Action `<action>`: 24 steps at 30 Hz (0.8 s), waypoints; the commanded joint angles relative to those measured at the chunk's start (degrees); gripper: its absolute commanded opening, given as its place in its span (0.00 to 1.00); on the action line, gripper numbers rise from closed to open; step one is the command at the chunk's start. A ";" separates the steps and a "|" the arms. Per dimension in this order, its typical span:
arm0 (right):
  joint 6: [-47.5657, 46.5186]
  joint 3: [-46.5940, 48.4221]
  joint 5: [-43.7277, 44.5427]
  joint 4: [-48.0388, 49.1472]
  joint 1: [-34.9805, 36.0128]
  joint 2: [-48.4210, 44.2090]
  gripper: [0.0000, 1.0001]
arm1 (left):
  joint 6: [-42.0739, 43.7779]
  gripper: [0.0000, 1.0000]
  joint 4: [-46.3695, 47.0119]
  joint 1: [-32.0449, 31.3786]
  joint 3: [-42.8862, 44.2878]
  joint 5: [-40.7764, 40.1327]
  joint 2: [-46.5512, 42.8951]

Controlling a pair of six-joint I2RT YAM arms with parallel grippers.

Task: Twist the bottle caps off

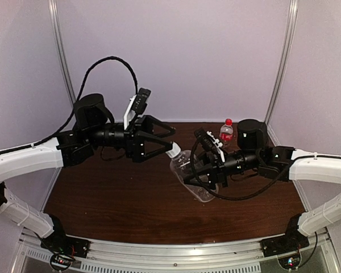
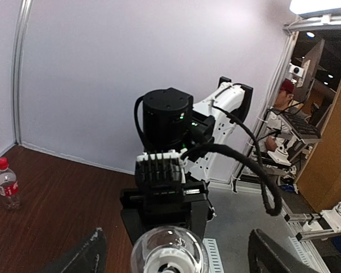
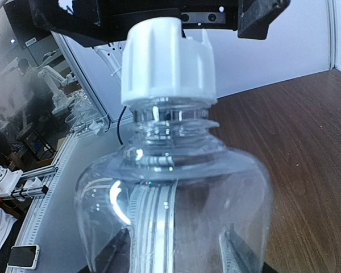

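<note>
My right gripper is shut on the plain clear bottle and holds it tilted above the table, neck toward the left arm. In the right wrist view the bottle fills the frame between my fingers, with its white cap on the neck. My left gripper is open, its fingers spread wide just at the white cap. In the left wrist view the cap sits low between the spread fingers. The red-labelled bottle with its red cap stands upright at the back.
The brown table is walled by pale panels on three sides. The red-labelled bottle also shows far left in the left wrist view. The right arm's black wrist and cable fill the middle of that view.
</note>
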 commanded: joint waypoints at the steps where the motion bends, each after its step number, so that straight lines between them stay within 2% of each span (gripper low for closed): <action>1: 1.58 2.50 -6.60 3.51 -0.16 1.32 0.40 | -1.47 0.85 10.89 0.25 -0.22 10.99 3.48; 8: 2.15 2.99 -7.85 4.38 -0.15 1.49 0.40 | -3.43 0.72 14.92 0.16 -1.40 12.73 5.37; 15: 2.63 2.37 -6.94 5.44 -0.15 1.56 0.40 | -3.77 0.55 16.48 0.20 -3.81 12.51 4.80; 24: 1.96 2.28 -3.73 4.05 -0.15 1.55 0.39 | -4.88 0.28 15.41 0.16 -4.09 8.75 4.15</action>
